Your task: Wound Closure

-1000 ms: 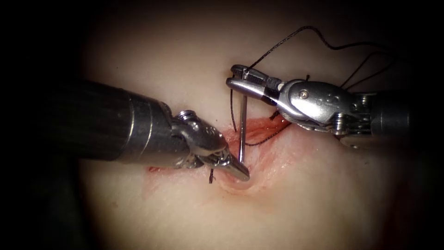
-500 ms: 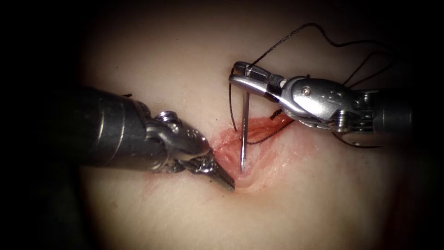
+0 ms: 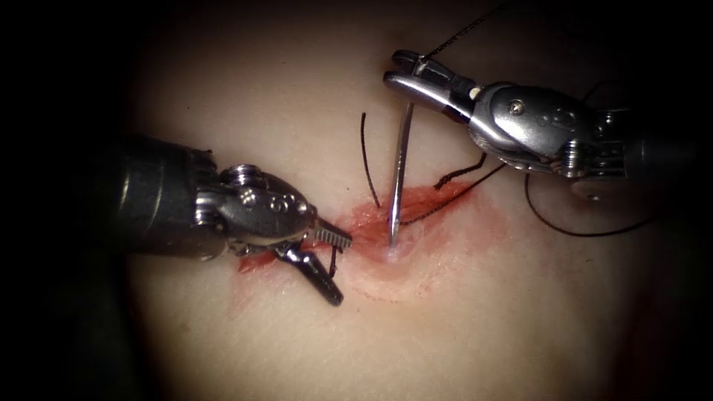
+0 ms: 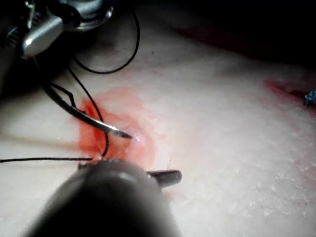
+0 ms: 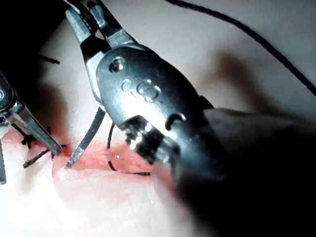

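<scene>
The needle (image 3: 399, 174) is held near its thread end by the right hand (image 3: 405, 68), which is clenched on it above the cut (image 3: 416, 215), while the point is seen resting near the wound's middle, just at or in the surface of the tissue (image 3: 460, 319); how deep it sits cannot be told. A second ago the left hand (image 3: 333, 261) was closed and pressed into the tissue right beside the needle's point. It has since been drawn back to the left and is now released, its jaws spread and nothing gripped between them, just left of the red fluid (image 3: 445, 215). The right hand, meanwhile, has been raised and shifted a little to the right, so that more of the needle's shaft is shown standing clear of the wound. The thread (image 3: 553, 226) is trailed from the needle's back end, with loops lying on the right side of the cut, and a short cut end (image 3: 366, 160) is seen standing left of the needle. With the tissue no longer steadied, the needle is judged to be carried by the right hand alone at this moment.
</scene>
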Robot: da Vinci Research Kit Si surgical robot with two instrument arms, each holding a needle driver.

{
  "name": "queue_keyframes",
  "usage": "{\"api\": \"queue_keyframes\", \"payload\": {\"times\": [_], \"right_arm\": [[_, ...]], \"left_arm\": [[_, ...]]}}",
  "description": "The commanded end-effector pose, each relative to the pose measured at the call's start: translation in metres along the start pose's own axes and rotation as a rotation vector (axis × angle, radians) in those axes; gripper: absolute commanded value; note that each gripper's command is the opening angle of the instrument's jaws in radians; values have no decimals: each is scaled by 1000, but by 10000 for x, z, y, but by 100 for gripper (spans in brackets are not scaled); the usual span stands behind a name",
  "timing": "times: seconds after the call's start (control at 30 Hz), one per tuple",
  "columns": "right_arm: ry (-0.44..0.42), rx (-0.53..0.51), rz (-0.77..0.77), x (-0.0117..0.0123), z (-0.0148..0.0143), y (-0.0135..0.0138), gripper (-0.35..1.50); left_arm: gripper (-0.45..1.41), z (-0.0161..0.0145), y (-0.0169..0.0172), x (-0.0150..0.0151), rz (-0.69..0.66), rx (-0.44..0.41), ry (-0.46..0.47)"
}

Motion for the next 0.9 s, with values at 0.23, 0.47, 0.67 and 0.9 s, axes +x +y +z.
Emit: {"api": "queue_keyframes", "payload": {"times": [0.23,0.47,0.67,0.9], "right_arm": [[13,4,-15,15,1,8,-35],[14,8,-17,13,-1,7,-35],[14,10,-35,-4,2,1,-35],[13,9,-33,-2,5,-1,-35]], "left_arm": [[76,25,-8,15,84,77,-25],[78,20,-10,20,66,110,-5],[83,-8,-16,30,49,155,34],[-45,-45,2,24,-89,124,56]]}}
